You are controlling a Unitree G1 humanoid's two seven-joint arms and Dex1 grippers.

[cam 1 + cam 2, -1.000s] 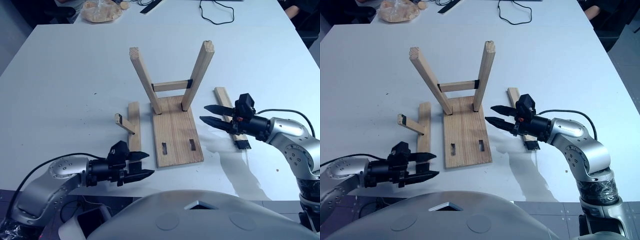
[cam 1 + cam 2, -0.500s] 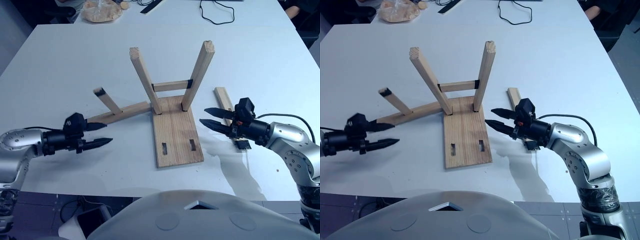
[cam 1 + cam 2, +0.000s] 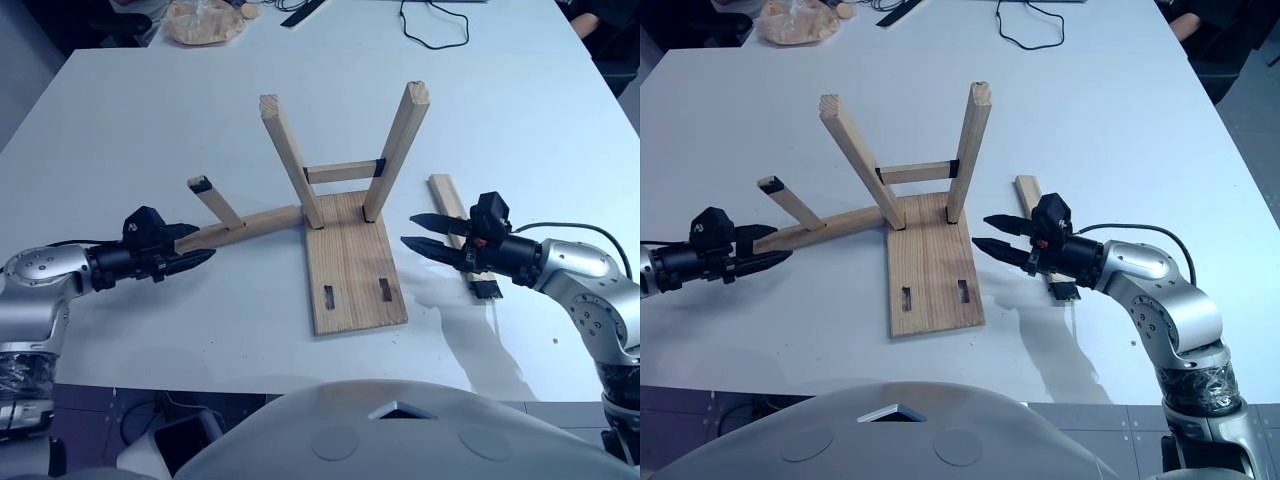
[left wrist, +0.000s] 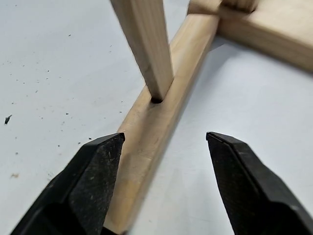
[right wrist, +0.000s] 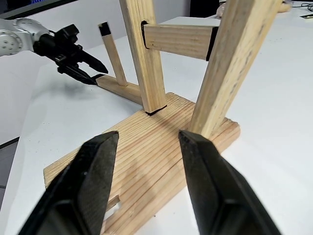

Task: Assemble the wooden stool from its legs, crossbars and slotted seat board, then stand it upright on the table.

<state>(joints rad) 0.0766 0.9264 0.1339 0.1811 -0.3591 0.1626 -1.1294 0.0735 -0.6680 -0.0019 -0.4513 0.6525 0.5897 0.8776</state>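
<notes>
Two upright wooden legs [image 3: 398, 145] fitted; left of the pale slotted seat board [image 3: 350, 270] the open, empty left gripper [image 3: 202, 246] straddles a loose wooden leg [image 3: 255, 220]; clamp next

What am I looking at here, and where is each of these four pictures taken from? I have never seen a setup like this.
This is a humanoid robot with two arms at a white table. The two wide pictures come from cameras in its head, looking down; the two close-ups come from a camera on each wrist. On the table lies a seat board with two legs and a crossbar plugged in, pointing up. The left tool is open around the end of a loose leg lying flat, with a short bar sticking up from it. The right tool is open and empty, beside the board, near another loose piece.
</notes>
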